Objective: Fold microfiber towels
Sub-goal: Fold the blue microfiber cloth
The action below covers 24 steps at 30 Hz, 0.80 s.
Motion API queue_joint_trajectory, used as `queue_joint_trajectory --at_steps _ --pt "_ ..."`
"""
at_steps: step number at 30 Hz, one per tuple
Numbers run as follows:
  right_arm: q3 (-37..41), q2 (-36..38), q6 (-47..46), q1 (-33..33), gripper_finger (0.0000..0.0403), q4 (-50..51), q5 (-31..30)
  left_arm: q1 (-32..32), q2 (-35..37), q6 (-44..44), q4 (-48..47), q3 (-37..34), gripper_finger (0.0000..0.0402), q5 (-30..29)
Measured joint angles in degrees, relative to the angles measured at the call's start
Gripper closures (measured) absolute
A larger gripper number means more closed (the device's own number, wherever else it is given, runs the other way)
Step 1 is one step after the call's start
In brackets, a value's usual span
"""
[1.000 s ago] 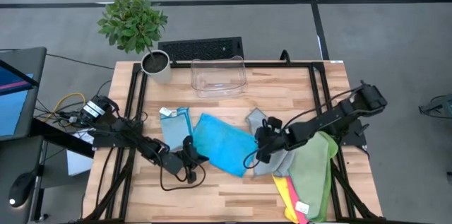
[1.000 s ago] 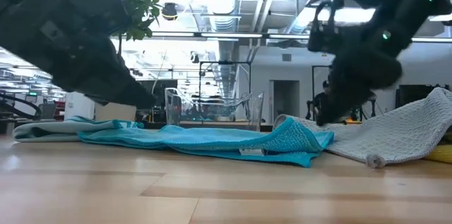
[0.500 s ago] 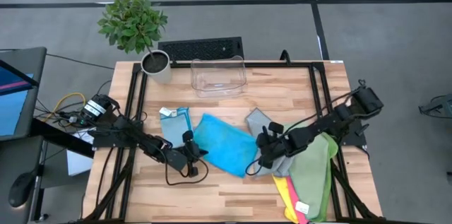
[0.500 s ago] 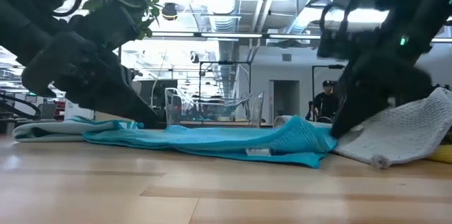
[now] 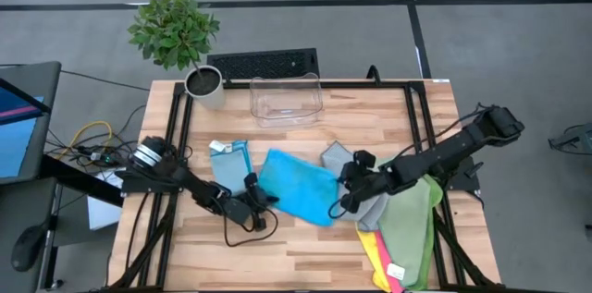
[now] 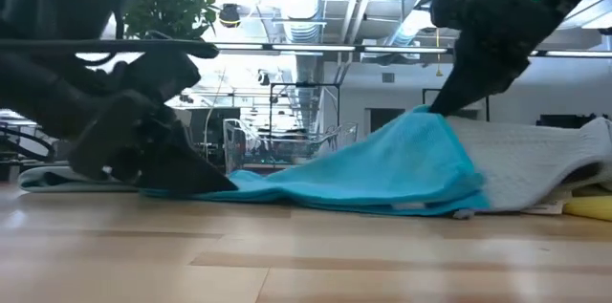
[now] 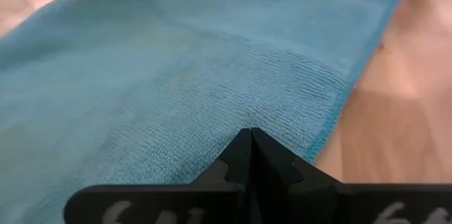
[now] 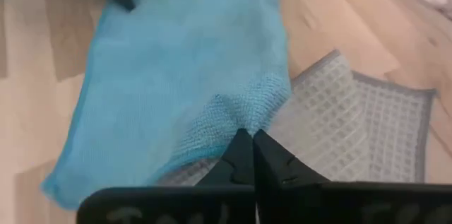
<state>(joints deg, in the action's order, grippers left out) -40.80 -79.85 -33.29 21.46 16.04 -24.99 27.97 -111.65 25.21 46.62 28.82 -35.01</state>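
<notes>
Teal towel lies mid-table, between the two arms, its long axis running roughly left to right across the table with a slight skew. Each arm is at one end of it.

Right gripper is pressed together on the towel's right corner; the right wrist view shows cloth bunched at the meeting of its fingers. In the low view that corner is lifted off the wood, so the cloth slopes down toward the left end, which stays flat.

Left gripper is closed and pressing down on top of the towel's left near edge, low at the table; the left wrist view shows its fingers shut with the teal edge at their tips.

The raised corner hangs over the grey towel, which lies just to the right beside the pale green towel. A light blue towel, folded, sits just left of the teal one.

Judgement: the fold turns on carrying the held right end leftward over the towel, along its long axis, while the left gripper pins the left end down.
</notes>
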Motion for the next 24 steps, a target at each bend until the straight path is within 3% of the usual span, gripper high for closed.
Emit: queue_joint_trajectory --at_steps 3,7,15,24 --pt "-0.02 -0.05 0.56 -1.67 0.0382 -0.25 1.57 -0.02 -3.66 0.44 6.39 0.01 0.0402 2.45" --pt "-1.79 -0.05 2.61 -4.26 0.0366 -0.05 3.54 0.44 -5.08 1.24 7.97 -0.04 0.0401 2.52" --pt "-7.58 -1.25 11.76 -10.12 0.0385 -2.45 4.63 1.51 -5.10 1.81 7.85 0.71 0.0402 1.97" --pt "-12.71 -12.86 15.71 -18.67 0.0370 -11.24 12.83 1.60 -5.10 2.21 6.91 1.44 0.0401 1.88"
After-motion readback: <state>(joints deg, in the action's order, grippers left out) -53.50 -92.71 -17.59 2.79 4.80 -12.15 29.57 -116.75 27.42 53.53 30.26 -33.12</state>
